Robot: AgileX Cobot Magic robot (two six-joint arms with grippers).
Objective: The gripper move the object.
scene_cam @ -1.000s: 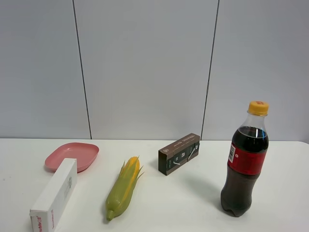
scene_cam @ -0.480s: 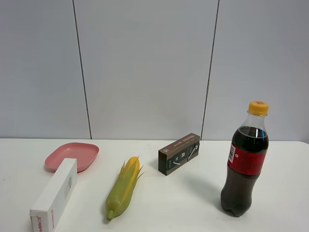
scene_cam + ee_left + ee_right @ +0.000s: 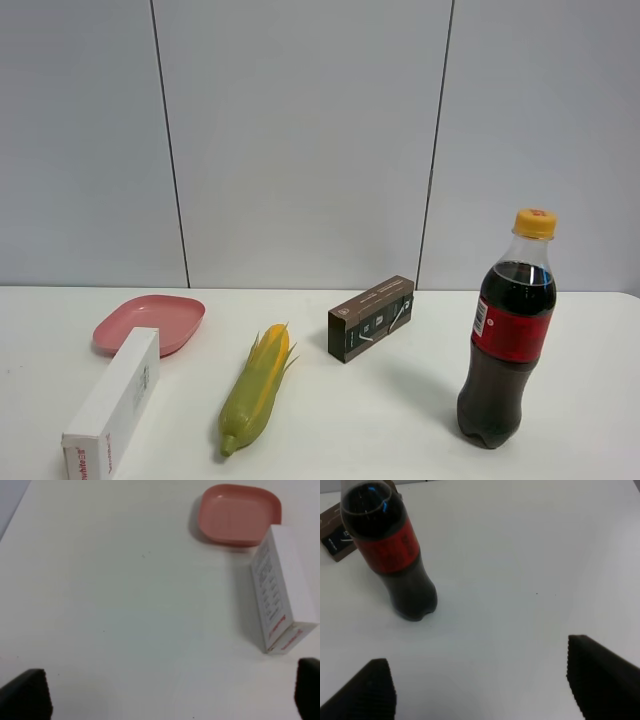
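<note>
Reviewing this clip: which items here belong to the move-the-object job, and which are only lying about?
Part of the job:
- white carton, lying beside the pink plate
- left claw, open, with the carton ahead of it

Lying about:
- pink plate
- corn cob
- dark brown box
- cola bottle, upright
- right claw, open over bare table

Left to right — carton (image 3: 112, 402), corn (image 3: 256, 389), bottle (image 3: 507, 332).

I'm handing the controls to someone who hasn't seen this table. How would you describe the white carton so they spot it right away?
Start at the pink plate on the left of the white table. The white carton lies just in front of it, running toward the camera, left of the corn cob. It is the only long white box, with red lettering on its near end, unlike the shorter dark brown box further back.
</note>
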